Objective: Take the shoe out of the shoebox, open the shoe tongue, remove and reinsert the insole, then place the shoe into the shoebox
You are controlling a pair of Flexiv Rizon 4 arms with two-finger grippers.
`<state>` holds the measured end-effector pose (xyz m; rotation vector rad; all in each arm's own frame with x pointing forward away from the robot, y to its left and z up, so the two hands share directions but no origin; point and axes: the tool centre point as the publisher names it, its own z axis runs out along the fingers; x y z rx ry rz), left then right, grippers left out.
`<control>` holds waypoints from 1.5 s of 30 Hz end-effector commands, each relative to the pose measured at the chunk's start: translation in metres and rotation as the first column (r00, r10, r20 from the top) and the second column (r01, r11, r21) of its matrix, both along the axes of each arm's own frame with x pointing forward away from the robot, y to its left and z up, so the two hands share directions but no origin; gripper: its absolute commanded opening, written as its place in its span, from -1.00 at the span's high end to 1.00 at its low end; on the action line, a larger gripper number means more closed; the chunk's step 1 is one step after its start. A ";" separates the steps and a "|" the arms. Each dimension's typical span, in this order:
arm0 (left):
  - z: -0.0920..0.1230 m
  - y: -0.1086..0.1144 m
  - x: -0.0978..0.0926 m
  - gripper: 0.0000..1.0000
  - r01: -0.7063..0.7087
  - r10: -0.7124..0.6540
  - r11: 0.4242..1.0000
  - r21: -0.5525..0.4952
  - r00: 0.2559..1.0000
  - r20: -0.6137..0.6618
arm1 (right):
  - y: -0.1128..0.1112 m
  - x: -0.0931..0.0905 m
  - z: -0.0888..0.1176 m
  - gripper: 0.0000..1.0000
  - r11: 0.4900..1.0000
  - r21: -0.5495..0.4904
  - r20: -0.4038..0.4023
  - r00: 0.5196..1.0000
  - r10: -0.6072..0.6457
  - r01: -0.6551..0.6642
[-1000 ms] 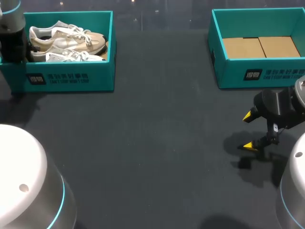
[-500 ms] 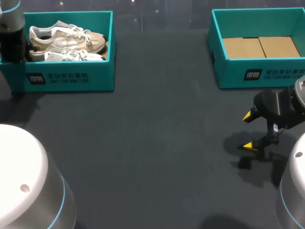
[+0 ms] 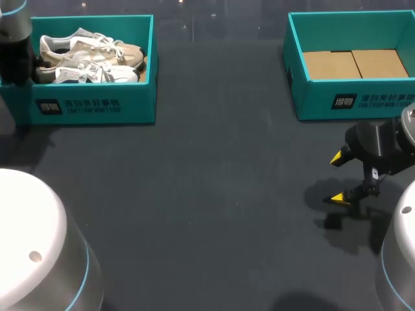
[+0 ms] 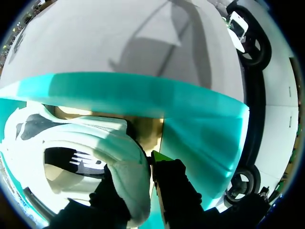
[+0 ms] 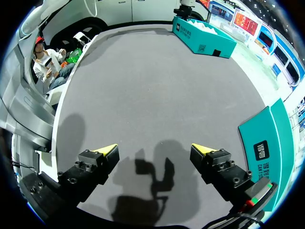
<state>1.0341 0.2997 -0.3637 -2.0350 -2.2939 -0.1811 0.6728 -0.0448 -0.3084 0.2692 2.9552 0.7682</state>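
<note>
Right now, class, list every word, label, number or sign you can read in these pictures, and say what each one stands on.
Left shoebox, front wall: a black logo square and lines of dark print, too small to read.
Right shoebox, front wall: the same kind of dark print, too blurred to read.
Shoe, inside the heel: a white mark, not legible.
No readable numbers or signs anywhere else.

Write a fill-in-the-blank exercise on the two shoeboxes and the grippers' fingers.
1. The left shoebox holds ___ sneakers.
2. The right shoebox is ___ of shoes.
3. The right gripper hangs above the table with its fingers ___.
4. The left gripper is shut on one sneaker at its ___.

Missing words: two; empty; open; heel.
</note>
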 end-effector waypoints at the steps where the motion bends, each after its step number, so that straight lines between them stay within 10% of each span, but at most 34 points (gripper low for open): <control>1: 0.004 0.002 0.004 1.00 -0.009 0.009 1.000 -0.007 1.000 -0.013 | 0.000 -0.001 0.000 -1.00 1.000 -0.002 0.002 1.000 -0.001 0.001; 31: 0.045 0.005 0.021 1.00 -0.037 0.036 0.998 -0.046 0.999 -0.009 | 0.000 -0.001 0.000 -1.00 1.000 -0.002 0.002 1.000 -0.001 0.001; 45: 0.103 0.006 0.026 1.00 -0.036 0.037 0.999 -0.032 0.999 0.022 | 0.000 -0.001 0.000 -1.00 1.000 -0.002 0.002 1.000 -0.001 0.001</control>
